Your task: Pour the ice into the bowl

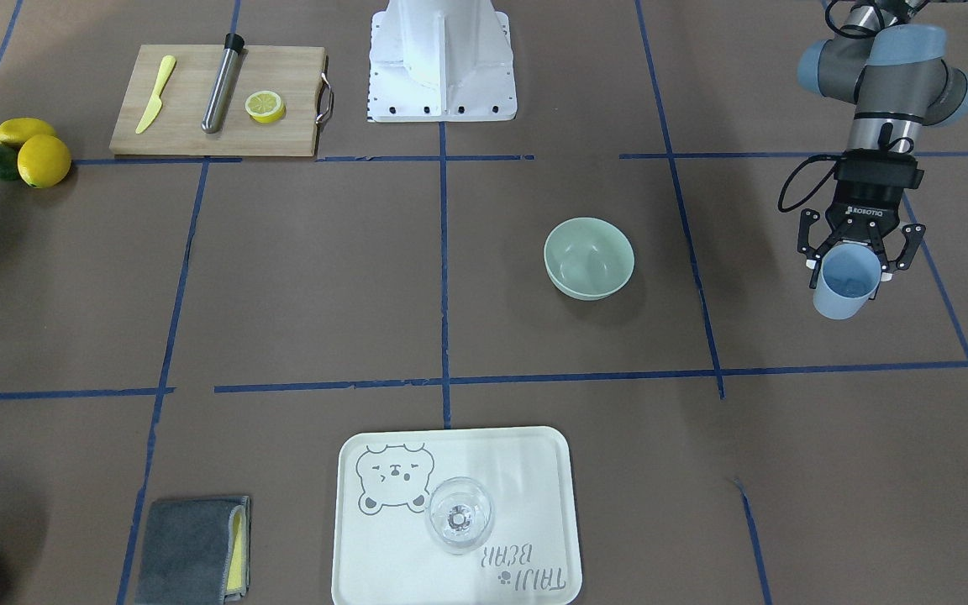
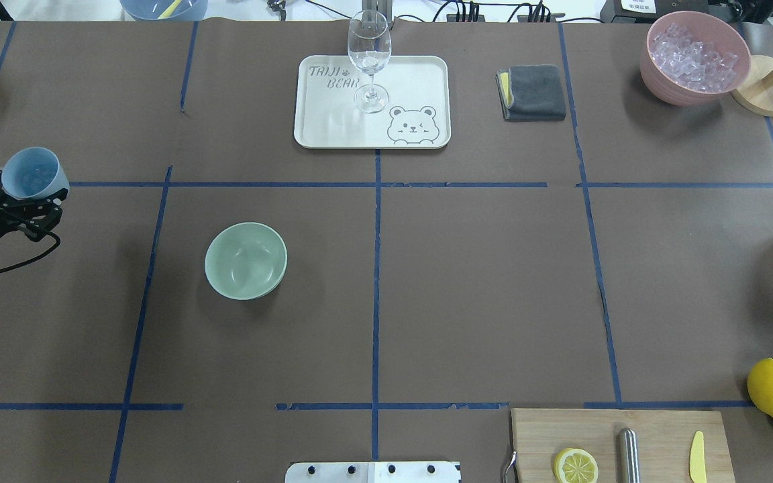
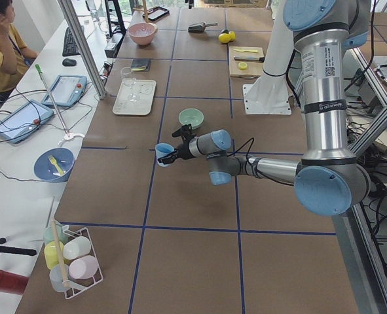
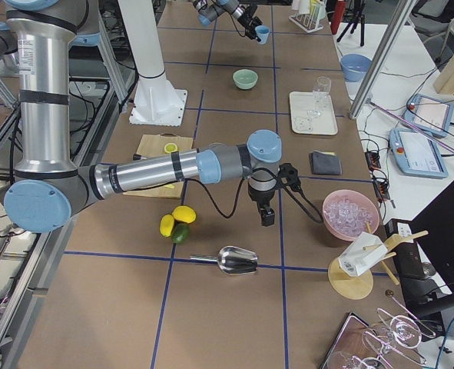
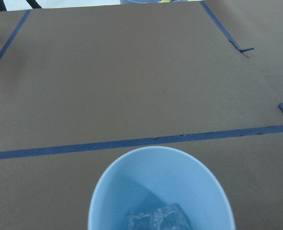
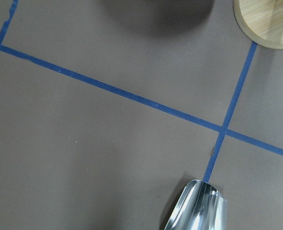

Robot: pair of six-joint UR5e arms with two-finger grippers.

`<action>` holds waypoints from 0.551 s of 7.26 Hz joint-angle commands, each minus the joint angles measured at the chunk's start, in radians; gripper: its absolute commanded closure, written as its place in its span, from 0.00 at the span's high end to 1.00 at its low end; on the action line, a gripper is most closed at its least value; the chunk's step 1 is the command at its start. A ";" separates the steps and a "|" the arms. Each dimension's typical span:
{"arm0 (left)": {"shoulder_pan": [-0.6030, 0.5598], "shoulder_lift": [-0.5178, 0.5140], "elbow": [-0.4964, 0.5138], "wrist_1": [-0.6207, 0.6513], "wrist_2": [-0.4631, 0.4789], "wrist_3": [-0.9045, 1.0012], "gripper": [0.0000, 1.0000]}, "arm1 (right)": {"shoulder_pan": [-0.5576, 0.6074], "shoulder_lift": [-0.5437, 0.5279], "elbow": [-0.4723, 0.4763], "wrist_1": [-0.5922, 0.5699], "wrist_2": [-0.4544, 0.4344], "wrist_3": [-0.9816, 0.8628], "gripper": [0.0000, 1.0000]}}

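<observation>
The left gripper (image 1: 849, 267), clamped on the light blue plastic cup (image 1: 844, 292) of small clear ice cubes (image 5: 155, 218) near the table's left edge, must next carry it over the round matte mint-green bowl (image 1: 589, 258) and tip it.

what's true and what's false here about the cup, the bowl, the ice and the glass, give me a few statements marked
1. The left gripper is closed around the light blue round cup. True.
2. The round pale mint-green bowl has ice in it. False: the bowl is empty; the little clear ice cubes sit at the bottom of the cup.
3. The cup hangs directly over the bowl. False: it is off to one side, clearly apart from the bowl.
4. The clear wine glass stands upright on the white bear-printed tray. True.
</observation>
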 commanded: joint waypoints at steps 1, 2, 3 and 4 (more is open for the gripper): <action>-0.010 -0.081 -0.013 0.014 0.001 0.123 0.00 | 0.003 -0.006 -0.001 0.000 -0.001 0.000 1.00; -0.005 -0.085 -0.013 0.021 0.067 0.135 0.00 | 0.001 -0.008 -0.001 0.000 -0.001 0.000 1.00; 0.031 -0.097 -0.016 0.040 0.168 0.223 0.00 | 0.001 -0.008 -0.001 -0.001 -0.001 0.009 1.00; 0.088 -0.105 -0.016 0.064 0.235 0.300 0.00 | 0.003 -0.011 -0.001 -0.002 -0.001 0.011 1.00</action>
